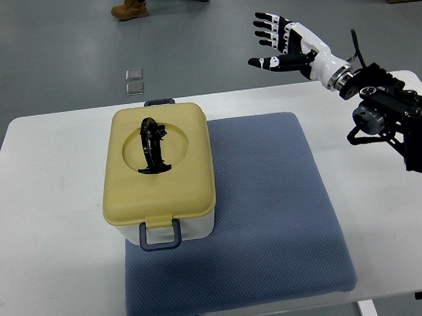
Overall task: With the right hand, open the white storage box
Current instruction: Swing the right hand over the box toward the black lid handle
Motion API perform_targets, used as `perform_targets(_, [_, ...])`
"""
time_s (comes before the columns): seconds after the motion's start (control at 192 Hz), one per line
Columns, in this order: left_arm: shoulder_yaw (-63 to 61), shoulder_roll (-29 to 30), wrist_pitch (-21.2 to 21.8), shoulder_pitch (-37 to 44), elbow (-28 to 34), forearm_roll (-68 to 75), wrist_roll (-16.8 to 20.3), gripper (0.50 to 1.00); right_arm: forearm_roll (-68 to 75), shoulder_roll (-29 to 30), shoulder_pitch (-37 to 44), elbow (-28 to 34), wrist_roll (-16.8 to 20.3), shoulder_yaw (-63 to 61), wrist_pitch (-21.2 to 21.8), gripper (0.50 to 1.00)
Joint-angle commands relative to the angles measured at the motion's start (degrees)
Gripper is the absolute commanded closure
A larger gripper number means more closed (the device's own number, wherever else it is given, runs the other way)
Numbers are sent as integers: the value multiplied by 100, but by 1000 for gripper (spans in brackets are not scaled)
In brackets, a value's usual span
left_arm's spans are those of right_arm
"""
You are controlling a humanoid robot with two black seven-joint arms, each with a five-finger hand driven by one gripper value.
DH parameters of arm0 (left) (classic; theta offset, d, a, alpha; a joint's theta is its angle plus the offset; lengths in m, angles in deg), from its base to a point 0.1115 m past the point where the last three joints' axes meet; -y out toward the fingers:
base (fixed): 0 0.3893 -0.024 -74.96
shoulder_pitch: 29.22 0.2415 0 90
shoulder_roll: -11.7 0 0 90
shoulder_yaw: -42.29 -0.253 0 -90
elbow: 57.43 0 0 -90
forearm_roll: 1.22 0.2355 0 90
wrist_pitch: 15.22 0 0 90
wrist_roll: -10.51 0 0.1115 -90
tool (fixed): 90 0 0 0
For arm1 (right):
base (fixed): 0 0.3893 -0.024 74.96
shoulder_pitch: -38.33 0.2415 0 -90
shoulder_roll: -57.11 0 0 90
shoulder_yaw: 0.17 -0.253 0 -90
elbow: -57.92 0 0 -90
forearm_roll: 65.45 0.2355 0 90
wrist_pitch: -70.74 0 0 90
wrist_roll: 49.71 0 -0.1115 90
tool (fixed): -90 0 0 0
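A white storage box (173,232) with a pale yellow lid (158,167) stands on the left part of a blue-grey mat (268,218). A black handle (152,146) stands upright in the lid's round recess. Grey latches sit at the box's near side (162,234) and far side (159,102); the lid is down. My right hand (280,43) is raised beyond the table's far edge, well to the right of the box, fingers spread and holding nothing. Its black arm (389,110) comes in from the right edge.
The white table (47,226) carries the mat and box. Beyond it is grey floor with two small square plates (134,81). A person's brown boots (129,7) show at the top edge.
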Motion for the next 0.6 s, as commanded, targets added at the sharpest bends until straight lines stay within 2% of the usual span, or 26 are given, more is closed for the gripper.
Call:
perform_targets(0.0, [0,0,0,0,0,-1,6,500,-754,-133,429,244,-8,6,256,579])
perform_targets(0.083, [0,0,0,0,0,-1,6,500,-1273,-160,711,385,-8,24,467,579])
perform_targets(0.219, [0,0,0,0,0,-1,-2,500,-2968,-72,1317,631,-17,436,819,583])
perform_targets(0.307, [0,0,0,0,0,-1,-2,500,-3672,-19,1607,868,-43,586,915,589])
perform_targets(0.427, [0,0,0,0,0,-1,6,500,-4393,42,1985,1202,-52,692,1082,589])
perform_targets(0.594, [0,0,0,0,0,-1,-2,500,-4745,368,2662,1554,-157,1131,1109,597])
